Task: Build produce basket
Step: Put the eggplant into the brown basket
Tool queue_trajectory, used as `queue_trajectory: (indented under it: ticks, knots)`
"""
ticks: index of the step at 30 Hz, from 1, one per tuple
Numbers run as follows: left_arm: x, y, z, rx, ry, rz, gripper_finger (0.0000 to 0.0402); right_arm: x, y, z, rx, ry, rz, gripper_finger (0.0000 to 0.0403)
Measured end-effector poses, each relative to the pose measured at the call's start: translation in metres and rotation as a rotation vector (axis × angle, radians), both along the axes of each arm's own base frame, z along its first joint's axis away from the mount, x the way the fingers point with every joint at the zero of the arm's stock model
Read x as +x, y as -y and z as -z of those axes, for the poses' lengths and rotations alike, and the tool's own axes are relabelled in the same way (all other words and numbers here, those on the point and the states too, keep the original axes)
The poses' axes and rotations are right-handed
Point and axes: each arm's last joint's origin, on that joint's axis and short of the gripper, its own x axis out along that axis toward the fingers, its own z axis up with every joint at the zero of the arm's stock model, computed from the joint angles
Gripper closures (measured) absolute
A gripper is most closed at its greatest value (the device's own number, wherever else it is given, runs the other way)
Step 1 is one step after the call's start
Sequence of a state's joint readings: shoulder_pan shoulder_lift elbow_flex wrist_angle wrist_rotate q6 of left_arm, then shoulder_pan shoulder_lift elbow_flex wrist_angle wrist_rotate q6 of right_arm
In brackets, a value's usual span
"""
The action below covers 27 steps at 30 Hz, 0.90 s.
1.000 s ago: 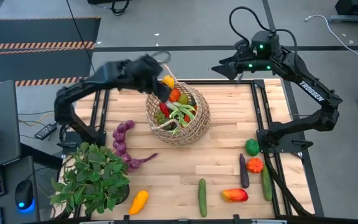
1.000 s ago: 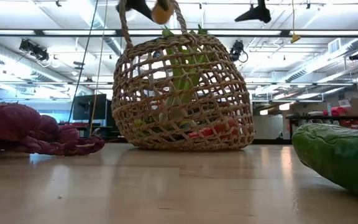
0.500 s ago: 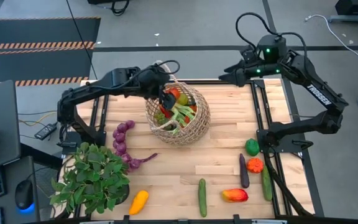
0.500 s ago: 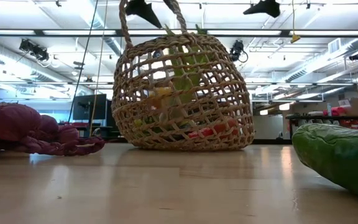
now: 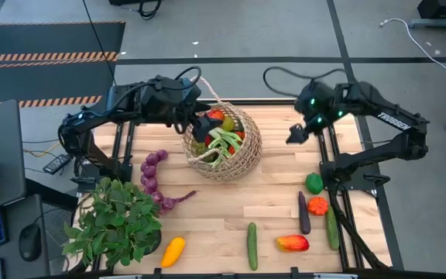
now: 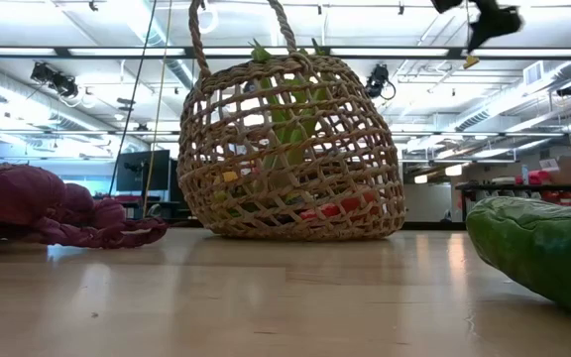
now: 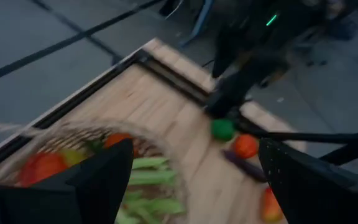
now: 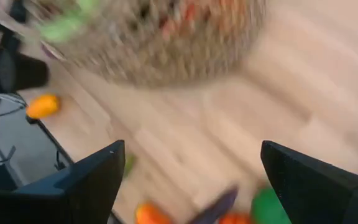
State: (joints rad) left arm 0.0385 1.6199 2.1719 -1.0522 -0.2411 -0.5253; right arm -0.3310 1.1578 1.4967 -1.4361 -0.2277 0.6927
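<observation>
The tan woven basket (image 5: 223,143) stands upright on the table's far middle, resting on its base (image 6: 295,226). It holds red, orange and green produce (image 5: 219,128). My left gripper (image 5: 197,118) hangs open above the basket's far-left rim, with nothing between its fingers (image 7: 104,180). My right gripper (image 5: 293,136) is open in the air to the right of the basket, tipped downward, and shows at the top of the low view (image 6: 489,20). More produce lies on the table: purple string (image 5: 153,174), yellow squash (image 5: 173,249), cucumber (image 5: 252,246), green piece (image 5: 313,183).
A leafy potted plant (image 5: 114,221) fills the near-left corner. An orange piece (image 5: 317,205), a dark purple piece (image 5: 303,211), a red-yellow piece (image 5: 293,242) and a second cucumber (image 5: 332,229) lie near the right edge. Bare wood (image 5: 231,205) lies in front of the basket.
My left gripper has opened above the basket and let go of a yellow-orange piece, which has fallen inside; the gripper then rose. My right gripper has come from beyond the far edge toward the near side, sinking and tipping downward.
</observation>
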Motion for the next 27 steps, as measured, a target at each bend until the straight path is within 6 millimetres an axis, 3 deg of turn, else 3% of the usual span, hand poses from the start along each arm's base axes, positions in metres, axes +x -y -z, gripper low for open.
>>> queue_trajectory:
  ticks: [11, 21, 27]
  knots:
    - [0.006, 0.062, -0.028, -0.029, 0.3, 0.194, 0.0065, 0.019, -0.066, 0.073, 0.272, -0.293, 0.12, 0.0035]
    - [-0.003, 0.11, -0.026, -0.037, 0.293, 0.355, 0.0065, 0.017, -0.122, 0.12, 0.398, -0.419, 0.231, 0.0035]
    - [-0.009, 0.127, -0.027, -0.066, 0.314, 0.343, 0.0065, 0.008, -0.147, 0.142, 0.453, -0.475, 0.264, 0.0035]
